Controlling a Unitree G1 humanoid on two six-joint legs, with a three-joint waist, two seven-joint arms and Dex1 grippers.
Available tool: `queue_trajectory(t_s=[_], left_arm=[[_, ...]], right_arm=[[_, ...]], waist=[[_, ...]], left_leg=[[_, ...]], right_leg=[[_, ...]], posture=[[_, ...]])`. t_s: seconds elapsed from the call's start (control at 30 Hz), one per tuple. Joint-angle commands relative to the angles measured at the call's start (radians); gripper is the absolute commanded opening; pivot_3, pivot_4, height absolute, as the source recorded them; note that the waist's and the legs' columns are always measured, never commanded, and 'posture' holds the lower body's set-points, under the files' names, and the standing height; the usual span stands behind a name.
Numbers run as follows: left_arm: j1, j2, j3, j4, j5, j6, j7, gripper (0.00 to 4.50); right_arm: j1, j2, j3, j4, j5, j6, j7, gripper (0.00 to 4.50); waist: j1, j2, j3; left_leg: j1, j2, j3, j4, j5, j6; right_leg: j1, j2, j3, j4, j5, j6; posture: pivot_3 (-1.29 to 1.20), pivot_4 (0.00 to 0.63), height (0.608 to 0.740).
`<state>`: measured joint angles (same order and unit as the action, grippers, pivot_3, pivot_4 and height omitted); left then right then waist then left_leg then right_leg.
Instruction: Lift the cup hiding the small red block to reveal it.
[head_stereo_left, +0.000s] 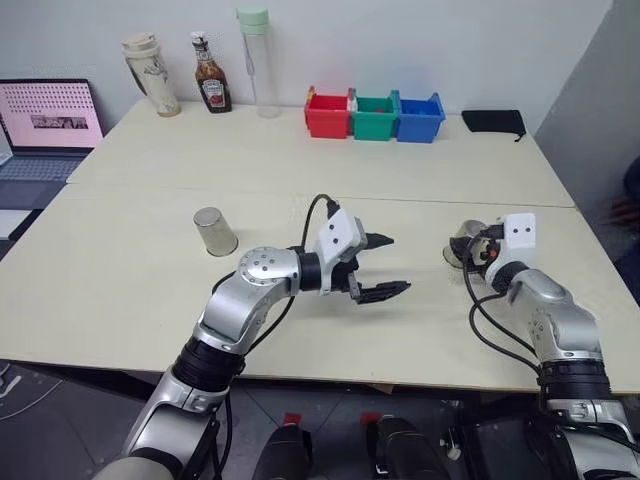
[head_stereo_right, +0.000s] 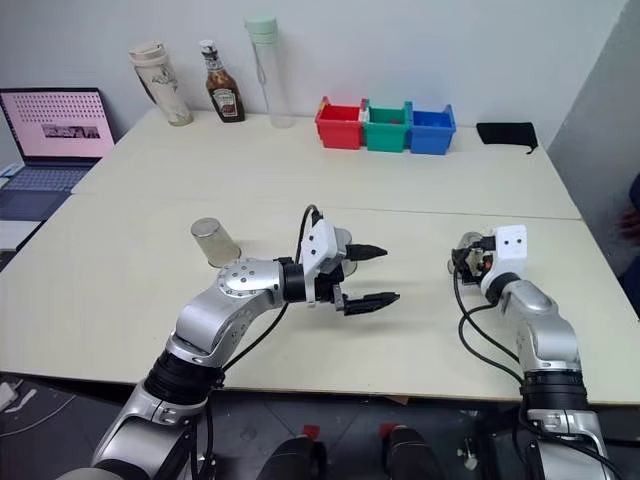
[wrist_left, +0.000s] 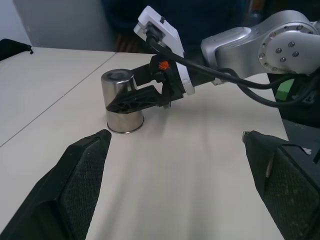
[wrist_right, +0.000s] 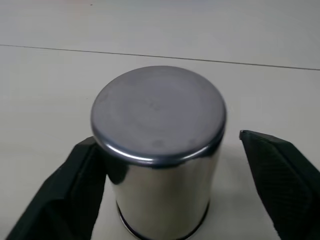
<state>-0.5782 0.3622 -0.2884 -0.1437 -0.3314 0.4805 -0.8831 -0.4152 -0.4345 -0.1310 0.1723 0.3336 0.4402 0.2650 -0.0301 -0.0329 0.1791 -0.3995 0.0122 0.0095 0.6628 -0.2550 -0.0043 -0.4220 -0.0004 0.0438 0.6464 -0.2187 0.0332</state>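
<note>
Three silvery steel cups stand upside down on the table. The left cup (head_stereo_left: 214, 231) stands alone. The middle cup (head_stereo_right: 345, 241) peeks out behind my left wrist. The right cup (wrist_right: 159, 150) sits between the fingers of my right gripper (head_stereo_left: 468, 250). In the right wrist view one finger (wrist_right: 75, 195) touches its side and the other finger (wrist_right: 285, 185) stands a little off it, so the jaws are open around it. My left gripper (head_stereo_left: 395, 265) hovers open and empty over the table's middle, pointing toward the right cup (wrist_left: 121, 107). The small red block is hidden.
Red (head_stereo_left: 328, 113), green (head_stereo_left: 375, 116) and blue (head_stereo_left: 419, 117) bins line the back edge, with a ketchup bottle (head_stereo_left: 211, 74), a beige travel mug (head_stereo_left: 152, 75) and a tall clear bottle (head_stereo_left: 257, 62) to their left. A laptop (head_stereo_left: 45, 125) sits far left, a black pouch (head_stereo_left: 493, 121) back right.
</note>
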Motion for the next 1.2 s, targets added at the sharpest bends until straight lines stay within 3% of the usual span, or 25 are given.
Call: queue_trajectory(t_s=[0.03, 0.13, 0.43, 0.57, 0.8, 0.87, 1.03, 1.2], left_arm=[[-0.004, -0.009, 0.020, -0.005, -0.002, -0.003, 0.011, 4.50], [-0.016, -0.013, 0.026, 0.008, -0.001, -0.006, 0.013, 4.50], [-0.014, -0.002, 0.043, 0.011, -0.006, -0.006, 0.013, 4.50], [-0.008, -0.015, 0.025, 0.010, 0.002, -0.016, 0.011, 4.50], [-0.017, -0.021, 0.021, 0.019, 0.006, -0.020, -0.004, 4.50], [-0.018, -0.020, 0.022, 0.017, 0.005, -0.017, -0.006, 4.50], [-0.022, -0.017, 0.029, 0.016, 0.001, -0.011, -0.007, 4.50], [-0.019, -0.014, 0.045, -0.007, -0.013, 0.013, 0.006, 4.50]], right_arm=[[-0.015, -0.002, -0.038, -0.041, 0.007, -0.048, 0.035, 3.08], [-0.019, -0.011, -0.041, -0.102, 0.015, -0.038, 0.052, 2.63], [-0.038, -0.072, -0.168, -0.438, 0.069, 0.271, -0.090, 2.64], [0.006, -0.084, -0.187, -0.375, 0.003, 0.314, -0.143, 2.64], [0.020, 0.022, -0.220, -0.165, -0.003, 0.236, -0.171, 2.64], [0.021, 0.026, -0.212, -0.126, -0.019, 0.208, -0.168, 3.34], [0.030, 0.021, -0.215, -0.144, -0.011, 0.215, -0.155, 4.39], [0.116, 0.009, -0.259, -0.363, 0.038, 0.358, -0.174, 4.47]], waist=[[0.000, 0.000, 0.000], [0.000, 0.000, 0.000], [0.001, 0.001, 0.000], [0.001, 0.001, 0.000], [-0.004, 0.002, 0.000], [-0.003, 0.003, 0.000], [-0.002, 0.003, 0.000], [0.000, 0.003, 0.000]], left_leg=[[0.000, 0.000, 0.000, 0.000, 0.000, 0.000], [0.000, 0.000, 0.000, 0.000, 0.000, 0.000], [0.000, 0.000, -0.001, 0.000, 0.000, 0.000], [0.000, 0.000, -0.001, 0.000, 0.000, 0.000], [0.001, 0.000, 0.001, 0.000, 0.000, 0.000], [0.001, 0.000, 0.000, 0.000, 0.000, 0.000], [0.001, 0.000, 0.001, 0.000, 0.000, 0.000], [0.000, 0.000, -0.001, 0.000, 0.000, 0.000]], right_leg=[[0.000, 0.000, 0.000, 0.000, 0.000, 0.000], [0.000, 0.000, 0.000, 0.000, 0.000, 0.000], [0.000, 0.000, -0.001, 0.001, 0.000, 0.000], [0.001, -0.001, -0.001, 0.000, 0.000, 0.000], [0.000, 0.000, 0.001, 0.001, 0.000, 0.000], [0.000, 0.000, 0.000, 0.001, 0.000, 0.000], [0.000, 0.000, 0.001, 0.001, 0.000, 0.000], [0.000, 0.000, 0.000, 0.001, 0.000, 0.000]], posture=[[0.00, 0.150, 0.740], [0.00, 0.150, 0.740], [0.00, 0.150, 0.740], [0.00, 0.150, 0.740], [0.00, 0.150, 0.740], [0.00, 0.150, 0.740], [0.00, 0.150, 0.740], [0.00, 0.150, 0.740]])
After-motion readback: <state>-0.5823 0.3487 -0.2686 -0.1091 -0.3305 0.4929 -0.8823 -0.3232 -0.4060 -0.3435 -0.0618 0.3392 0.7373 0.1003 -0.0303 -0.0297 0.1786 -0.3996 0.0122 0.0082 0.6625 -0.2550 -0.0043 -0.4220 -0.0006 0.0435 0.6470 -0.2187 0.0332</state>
